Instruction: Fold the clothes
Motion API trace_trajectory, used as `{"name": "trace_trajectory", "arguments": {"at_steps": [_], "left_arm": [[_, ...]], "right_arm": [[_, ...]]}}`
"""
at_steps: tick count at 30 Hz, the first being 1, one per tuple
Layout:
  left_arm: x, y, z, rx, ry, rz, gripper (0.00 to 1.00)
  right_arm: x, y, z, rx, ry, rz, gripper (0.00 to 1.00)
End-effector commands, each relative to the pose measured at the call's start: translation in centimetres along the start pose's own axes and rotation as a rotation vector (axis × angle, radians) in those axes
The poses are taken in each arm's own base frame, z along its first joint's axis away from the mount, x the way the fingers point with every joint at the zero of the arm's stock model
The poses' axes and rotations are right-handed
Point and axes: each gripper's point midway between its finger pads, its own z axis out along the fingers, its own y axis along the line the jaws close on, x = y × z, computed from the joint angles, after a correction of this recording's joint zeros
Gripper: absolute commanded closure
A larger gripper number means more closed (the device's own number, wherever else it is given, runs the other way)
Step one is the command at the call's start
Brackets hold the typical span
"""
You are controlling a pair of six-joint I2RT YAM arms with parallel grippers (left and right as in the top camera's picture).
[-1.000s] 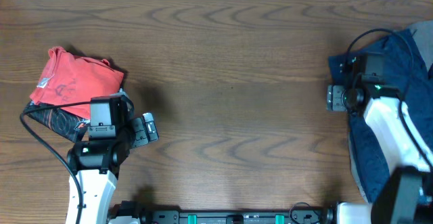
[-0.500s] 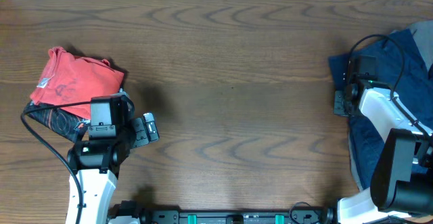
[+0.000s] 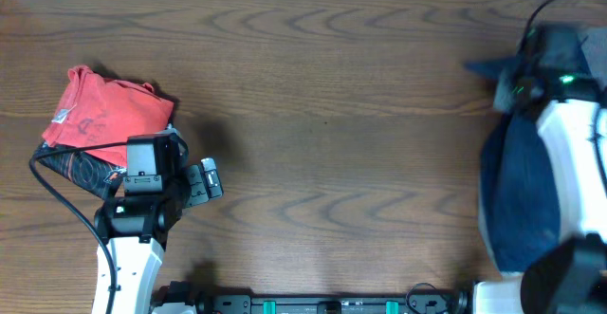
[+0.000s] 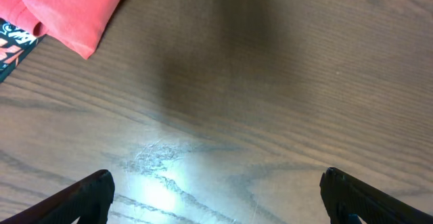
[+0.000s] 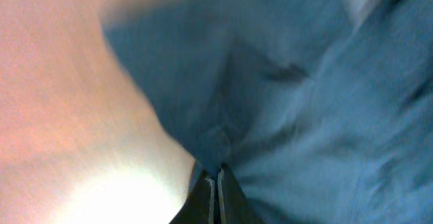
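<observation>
Clothes (image 3: pixel 517 200) heaped at the 3 o'clock edge of the desk (image 3: pixel 322 115), navy, with one pointed flap jutting toward 9 o'clock near the top of the heap. Up from 5 o'clock along that edge, right arm (image 3: pixel 569 162), white link over the heap, black wrist at about 2 o'clock with a green light. Pinched closed, right hand (image 5: pixel 215 183), fingers pressed together on a fold of the clothes, a seam just above the tips; wrist view blurred.

Up from 7 o'clock, left arm (image 3: pixel 128 248), wrist turned toward 3 o'clock. Spread wide and holding nothing, left hand (image 3: pixel 204 181), fingertips (image 4: pixel 88 193) over bare wood.

Red shirt (image 3: pixel 109 115) at 9 o'clock, just beside the left wrist, lying on a black garment (image 3: pixel 71 162) with orange print; both toward 10 o'clock in the left wrist view.

Bare wood across the whole middle, from the left hand to the heap and up to the 12 o'clock edge. Clothes cut off by the frame at 3 o'clock; extent there not visible.
</observation>
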Motion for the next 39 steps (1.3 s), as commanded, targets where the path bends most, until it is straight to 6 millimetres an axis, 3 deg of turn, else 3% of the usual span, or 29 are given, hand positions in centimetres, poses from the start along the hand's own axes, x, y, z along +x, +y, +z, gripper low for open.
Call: {"name": "trace_trajectory", "arguments": {"at_steps": [1, 8, 15, 18, 23, 28, 33, 36, 39], "left_arm": [[-0.4, -0.2, -0.4, 0.005, -0.009, 0.005, 0.02], [-0.4, -0.2, -0.4, 0.005, -0.009, 0.005, 0.02], [-0.4, -0.2, -0.4, 0.005, -0.009, 0.005, 0.02], [-0.5, -0.2, -0.4, 0.005, -0.010, 0.005, 0.02], [-0.8, -0.3, -0.4, 0.008, -0.023, 0.006, 0.02], [-0.9, -0.3, -0.4, 0.010, -0.027, 0.005, 0.02], [-0.8, -0.3, -0.4, 0.010, -0.026, 0.005, 0.02], [-0.7, -0.8, -0.4, 0.039, -0.019, 0.006, 0.02], [-0.4, -2.1, -0.5, 0.112, 0.000, 0.007, 0.02]], "right_arm": [[-6.5, 0.4, -8.2, -0.124, -0.242, 0.068, 0.99], [-6.3, 4.0, -12.0, -0.362, -0.279, -0.043, 0.99], [-10.0, 8.1, -21.0, -0.705, -0.546, -0.059, 0.99], [-9.6, 9.7, -21.7, -0.762, -0.537, -0.071, 0.99], [-8.0, 15.0, -19.8, -0.859, -0.429, -0.103, 0.99], [-6.5, 22.4, -16.7, -0.968, -0.298, -0.102, 0.99], [-1.5, 29.5, -12.5, -1.012, -0.098, -0.182, 0.85], [1.7, 30.7, -9.5, -0.948, 0.033, -0.205, 0.73], [3.2, 27.8, -6.2, -0.744, 0.102, -0.192, 0.63]]}}
